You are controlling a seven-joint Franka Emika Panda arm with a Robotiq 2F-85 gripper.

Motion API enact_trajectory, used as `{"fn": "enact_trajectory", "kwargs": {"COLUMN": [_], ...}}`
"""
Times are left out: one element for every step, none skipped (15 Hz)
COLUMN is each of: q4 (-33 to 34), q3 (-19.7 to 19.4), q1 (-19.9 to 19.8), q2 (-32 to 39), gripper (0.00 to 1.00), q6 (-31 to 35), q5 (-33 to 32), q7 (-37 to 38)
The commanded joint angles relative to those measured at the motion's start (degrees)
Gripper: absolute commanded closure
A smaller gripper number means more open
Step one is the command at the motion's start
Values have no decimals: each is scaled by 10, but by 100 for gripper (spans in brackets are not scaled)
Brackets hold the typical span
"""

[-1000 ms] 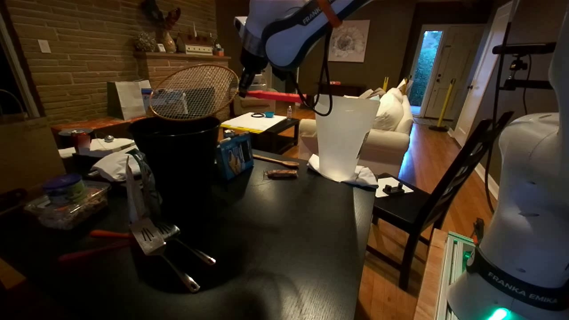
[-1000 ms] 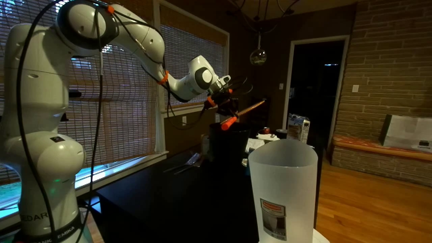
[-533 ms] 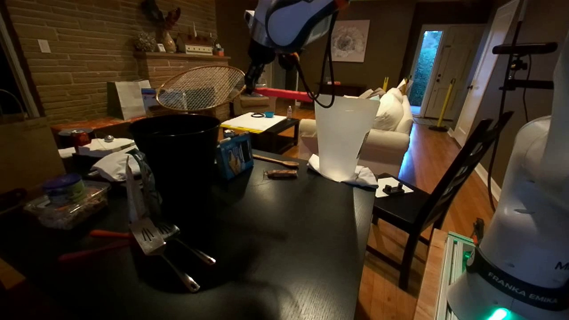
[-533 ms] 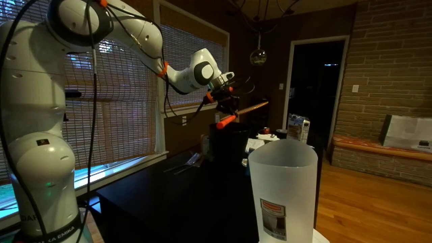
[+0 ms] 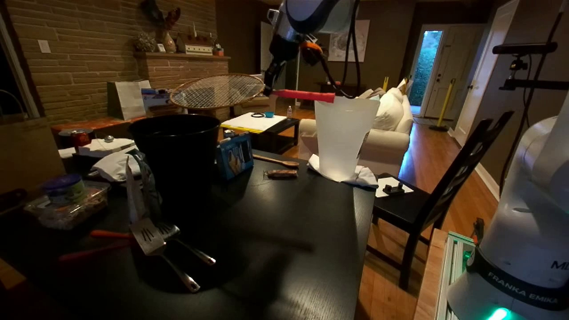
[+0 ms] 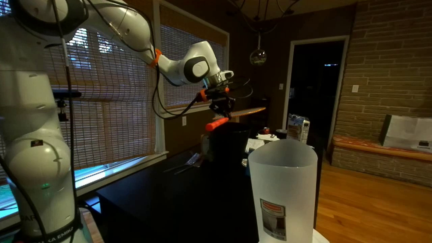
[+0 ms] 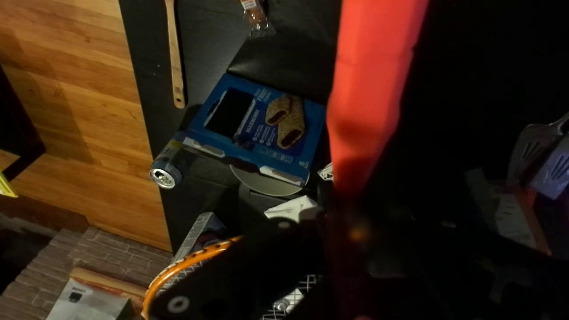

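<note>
Spatulas (image 5: 149,238), metal, on the dark table (image 5: 275,218), left from where I stand. Black bin (image 5: 178,164) upright just beyond; blue box (image 5: 235,158) near it. Racket (image 5: 222,92) aloft, slightly tilted, netted head (image 5: 202,94) leftward; tool (image 5: 268,92) pinching it where the red handle (image 5: 304,95) begins. Frosted bin (image 5: 340,138) next, upright, white cloth (image 5: 366,177) at its foot.

Gripper (image 5: 268,90) held racket (image 5: 243,89) between mesh (image 5: 212,92) and red handle (image 5: 304,95), black bin (image 5: 178,149) and blue box (image 5: 238,161) stood on table (image 5: 284,222), two spatulas (image 5: 149,239) lay nearer, cloth (image 5: 365,177) touched white bin's (image 5: 341,138) base.
</note>
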Motion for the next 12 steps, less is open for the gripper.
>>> {"fn": "enact_trajectory", "kwargs": {"q4": [-95, -113, -131, -145, -160, -175, -190, -200, -213, -221, -230, -240], "q3": [-7, -13, -19, -25, -30, -34, -36, -39, -42, -43, -45, -47], "q1": [-6, -3, -1, 2, 0, -3, -9, -14, -18, -22, -26, -30], "q2": [-88, -104, -119, -136, -149, -162, -173, -181, -191, -198, -205, -210], "gripper": [97, 97, 97, 97, 97, 97, 97, 97, 97, 97, 97, 97], "q6": [-3, -2, -1, -10, -25, -35, -51, -65, -74, -90, -102, -112], "q5": [50, 62, 67, 74, 68, 60, 46, 36, 29, 22, 16, 7], "q7": [-53, -65, -73, -83, -84, -86, -79, -75, -73, -72, -72, -75]}}
